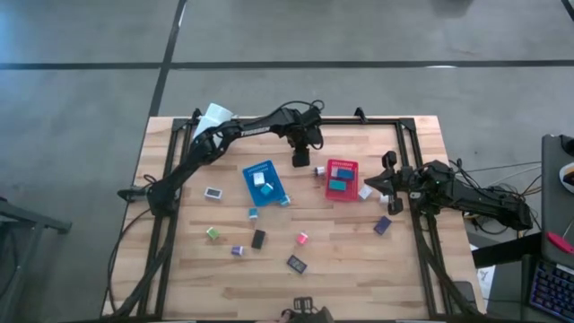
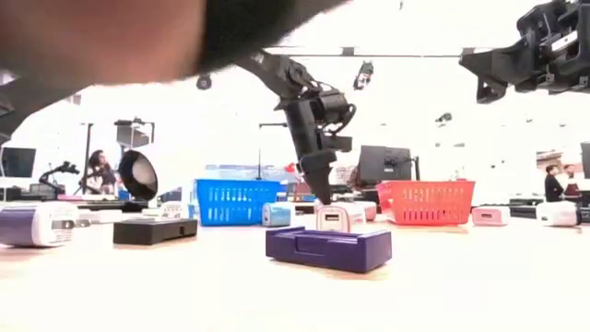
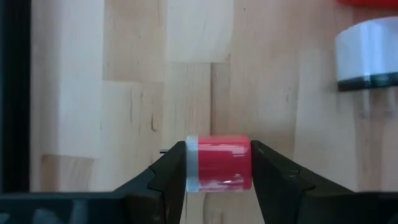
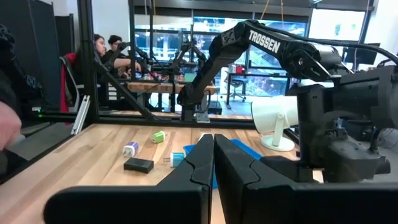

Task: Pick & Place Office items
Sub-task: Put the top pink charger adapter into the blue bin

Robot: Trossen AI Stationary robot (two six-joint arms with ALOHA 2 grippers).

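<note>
While the left arm reached across the table, the step in hand looked to be the carry of one piece to a tray.

Loose office items on the table (image 1: 179,269), counted from the left, about eleven:
- a white block (image 1: 213,192)
- a green cube (image 1: 213,233)
- a purple-and-white cube (image 1: 238,250)
- a teal cube (image 1: 254,213)
- a black block (image 1: 258,239)
- others towards the right, among them a pink cube (image 1: 303,238) and a purple block (image 1: 383,225)

Blue tray (image 1: 273,170): one, holding two pieces.

Left gripper (image 1: 300,160): one, hanging between the two trays, its fingers clamped on a red block (image 3: 219,163) above bare wood.

Red tray (image 1: 350,164): one, holding two pieces.

Right gripper (image 1: 387,193): one, waiting just right of the red tray, fingers pressed together on nothing.

Next move, as judged: a swing left to bring the red block away from the red tray and toward the blue tray, then a release.
</note>
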